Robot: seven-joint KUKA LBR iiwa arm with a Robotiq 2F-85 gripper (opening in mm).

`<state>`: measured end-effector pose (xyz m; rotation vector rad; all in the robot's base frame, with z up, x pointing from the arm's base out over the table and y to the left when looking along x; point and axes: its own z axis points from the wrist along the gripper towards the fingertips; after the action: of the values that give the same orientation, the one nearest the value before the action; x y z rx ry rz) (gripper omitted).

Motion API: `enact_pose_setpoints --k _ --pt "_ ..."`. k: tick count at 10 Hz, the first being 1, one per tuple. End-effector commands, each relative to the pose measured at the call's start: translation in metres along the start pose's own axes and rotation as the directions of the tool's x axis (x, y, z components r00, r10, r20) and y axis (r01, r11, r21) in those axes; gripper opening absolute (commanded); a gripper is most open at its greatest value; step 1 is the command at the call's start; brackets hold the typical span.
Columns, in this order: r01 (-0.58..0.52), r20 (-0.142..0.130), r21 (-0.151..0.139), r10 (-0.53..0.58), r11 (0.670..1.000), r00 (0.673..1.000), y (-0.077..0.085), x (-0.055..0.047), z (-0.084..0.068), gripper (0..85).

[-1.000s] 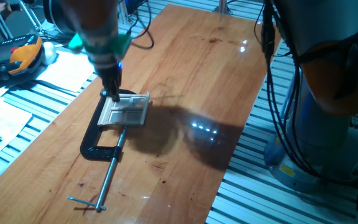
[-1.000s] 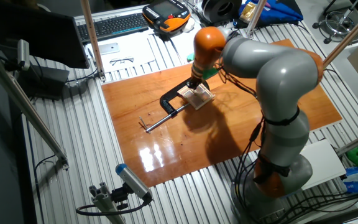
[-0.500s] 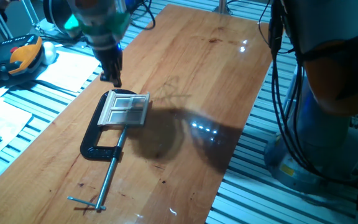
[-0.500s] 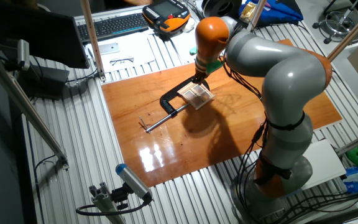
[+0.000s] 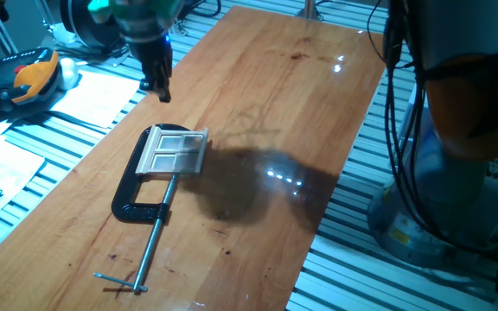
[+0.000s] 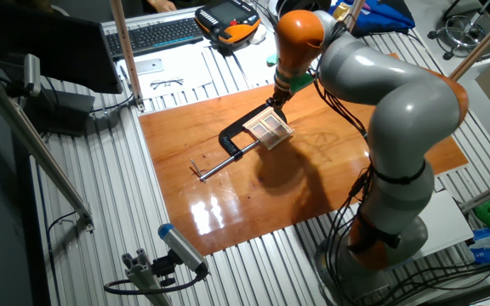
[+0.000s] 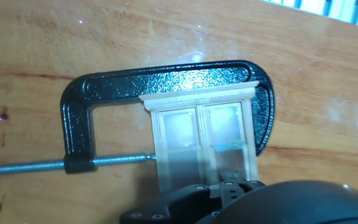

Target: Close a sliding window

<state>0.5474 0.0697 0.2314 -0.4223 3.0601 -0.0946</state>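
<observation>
I think the sliding is done and I only need to lift away next, because my gripper hangs above the table at 12 o'clock from the sliding window, holding nothing, its fingers too dark to tell if spread, while the pale little window lies flat inside the black clamp.

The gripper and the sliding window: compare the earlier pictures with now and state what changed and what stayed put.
The gripper lifted off the sliding window and rose higher above the table near it, holding nothing. The window and the black C-clamp around it stayed where they were.
</observation>
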Motion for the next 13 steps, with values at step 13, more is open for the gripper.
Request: enact_pose_setpoints --k 13 --pt "-0.041 -0.010 -0.018 0.041 0.999 0.999 -0.002 0.020 -0.028 0.0"
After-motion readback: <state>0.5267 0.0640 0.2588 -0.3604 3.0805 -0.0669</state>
